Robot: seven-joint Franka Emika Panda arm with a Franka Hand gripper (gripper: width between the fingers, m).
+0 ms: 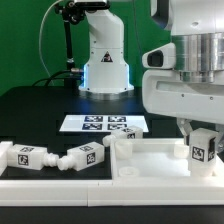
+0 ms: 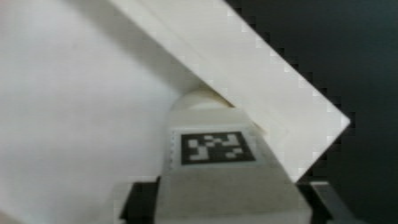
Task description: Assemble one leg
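My gripper (image 1: 203, 140) is shut on a leg (image 1: 202, 148), a chunky white peg with a black-and-white tag. It holds the leg upright over the right side of the white tabletop panel (image 1: 150, 158), at or just above its surface. In the wrist view the leg (image 2: 221, 160) sits between my two dark fingers (image 2: 146, 200), its tip against the panel's raised rim (image 2: 267, 85). Two more legs (image 1: 22, 156) (image 1: 78, 158) lie on their sides at the exterior view's left.
The marker board (image 1: 104, 125) lies flat on the black table behind the panel. A white robot base (image 1: 105, 60) and a black stand (image 1: 68, 45) rise at the back. A white ledge (image 1: 60, 185) runs along the front.
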